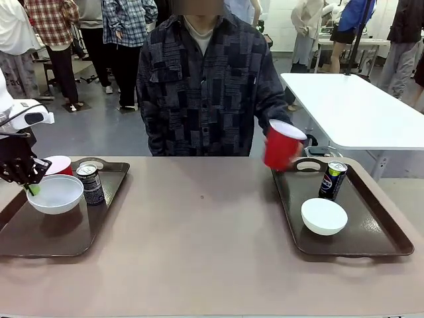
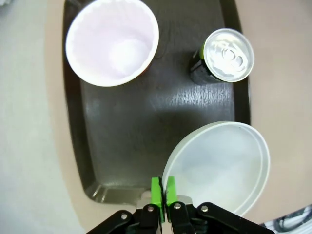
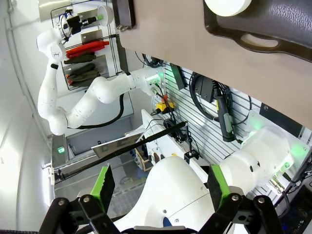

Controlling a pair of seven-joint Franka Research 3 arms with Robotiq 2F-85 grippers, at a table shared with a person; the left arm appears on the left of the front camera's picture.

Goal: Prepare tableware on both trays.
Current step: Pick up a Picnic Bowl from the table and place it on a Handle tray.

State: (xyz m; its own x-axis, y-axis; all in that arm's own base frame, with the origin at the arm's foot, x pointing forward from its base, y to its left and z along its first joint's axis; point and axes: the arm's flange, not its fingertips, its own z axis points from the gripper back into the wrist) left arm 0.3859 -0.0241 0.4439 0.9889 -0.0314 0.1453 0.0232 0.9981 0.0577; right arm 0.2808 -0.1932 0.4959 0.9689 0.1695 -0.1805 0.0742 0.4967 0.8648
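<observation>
My left gripper (image 1: 28,180) (image 2: 163,189) is shut on the rim of a white bowl (image 1: 55,193) (image 2: 219,163), holding it over the left brown tray (image 1: 40,238) (image 2: 126,126). On that tray stand a red cup (image 1: 59,164) with a white inside (image 2: 112,41) and a dark can (image 1: 90,184) (image 2: 228,54). The right tray (image 1: 371,232) (image 3: 273,27) holds a second white bowl (image 1: 324,216) (image 3: 226,6) and a dark can (image 1: 332,179). The person's hand holds a tilted red cup (image 1: 283,144) over its far left corner. My right gripper (image 3: 161,187) is open, holding nothing.
The person stands at the far side of the table (image 1: 199,232), one arm reaching toward the right tray. A white table (image 1: 351,106) stands behind at the right. In the right wrist view, the gripper faces the robot's white base (image 3: 170,195) and a rack of cables below the table's edge.
</observation>
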